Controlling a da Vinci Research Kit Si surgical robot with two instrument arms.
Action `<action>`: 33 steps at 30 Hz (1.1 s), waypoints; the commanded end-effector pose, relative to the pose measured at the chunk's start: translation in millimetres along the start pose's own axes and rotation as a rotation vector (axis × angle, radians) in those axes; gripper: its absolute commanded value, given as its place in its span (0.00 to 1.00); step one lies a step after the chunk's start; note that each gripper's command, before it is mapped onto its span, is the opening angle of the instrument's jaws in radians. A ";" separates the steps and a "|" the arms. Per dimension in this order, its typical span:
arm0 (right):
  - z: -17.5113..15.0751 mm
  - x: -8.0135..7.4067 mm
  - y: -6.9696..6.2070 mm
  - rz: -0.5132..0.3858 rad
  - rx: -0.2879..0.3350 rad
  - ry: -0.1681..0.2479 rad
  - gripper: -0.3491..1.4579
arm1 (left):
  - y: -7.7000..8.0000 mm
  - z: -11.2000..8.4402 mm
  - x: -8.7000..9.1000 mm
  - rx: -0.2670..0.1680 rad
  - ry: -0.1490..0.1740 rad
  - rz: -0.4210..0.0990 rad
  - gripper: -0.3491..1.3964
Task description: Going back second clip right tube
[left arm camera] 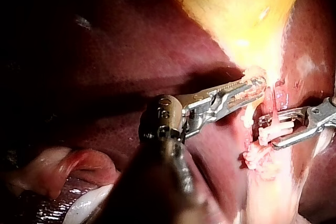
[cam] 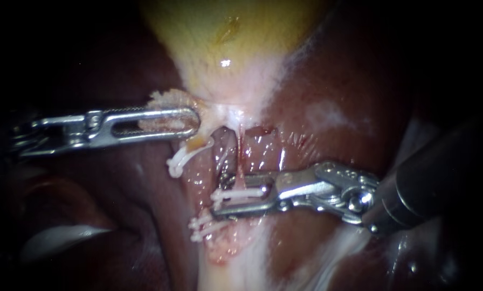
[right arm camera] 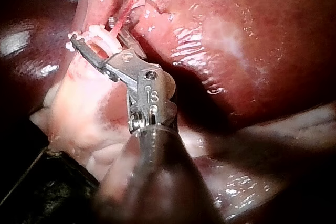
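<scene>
Right instrument (cam: 232, 202) comes in from the right w/ its jaws apart and a white clip (cam: 241, 192) lying in the gap between them. In the left wrist view a gap shows btw the clip and each jaw, so I read it as let go, not gripped. That clip sits across the near end of the dark tube (cam: 226, 151), which runs far-to-near below the gallbladder (cam: 236, 37). The clip's long axis runs left-right, about in line w/ the jaws and across the tube.

The nearer clip (cam: 205, 227) sits a bit nearer & to the left, close beside the tip of the lower jaw. The far-left clip (cam: 183, 157) lies left of the tube, just near of the left instrument (cam: 194, 122), whose jaws are clamped on pale tissue (cam: 158, 124) at the gallbladder's neck. Liver (cam: 333, 81) is off to the right.

Judgement: the step in hand is backing the right instrument off. It turns on this: the clip lies inside the jaws, toward their tips, so the way out is straight back to the right along the jaw/clip axis. Drift near or far would prob. bring a jaw against the clip or the nearer clip and tug the tube. The left instrument's part looks to be tension only
</scene>
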 end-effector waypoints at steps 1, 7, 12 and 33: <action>-0.2 -0.1 0.1 -0.027 -0.003 -0.001 0.47 | 0.0 0.0 0.0 0.000 0.000 0.000 0.00; -1.8 -0.5 0.7 -0.159 -0.038 -0.008 0.47 | 0.1 0.0 0.1 0.000 -0.001 0.000 0.00; -3.8 -0.9 1.4 -0.245 -0.041 -0.017 0.47 | 0.1 0.1 0.1 0.000 -0.001 0.000 0.00; -14.9 3.4 -0.4 -0.433 -0.036 -0.044 0.47 | 0.1 0.1 0.1 0.000 -0.001 0.001 0.00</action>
